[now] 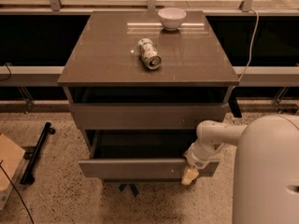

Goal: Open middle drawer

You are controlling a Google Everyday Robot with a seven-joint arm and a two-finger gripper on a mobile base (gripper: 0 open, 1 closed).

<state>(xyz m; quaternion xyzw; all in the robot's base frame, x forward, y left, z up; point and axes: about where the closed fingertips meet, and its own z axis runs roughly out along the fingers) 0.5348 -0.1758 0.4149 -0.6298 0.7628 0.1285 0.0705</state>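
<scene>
The middle drawer (140,168) is a grey-brown flat front, pulled out from the cabinet, with a dark opening behind it. My gripper (190,174) hangs from the white arm (212,139) at the right part of this drawer's front, touching or just in front of its face. The drawer front above (149,115) sits further back under the tabletop. The lowest drawer is the pulled-out one.
On the cabinet top (103,59) a can (149,53) lies on its side and a white bowl (171,18) stands at the back. A black bar (36,151) and a cardboard box (7,164) lie on the floor at left. My white body (266,171) fills the right front.
</scene>
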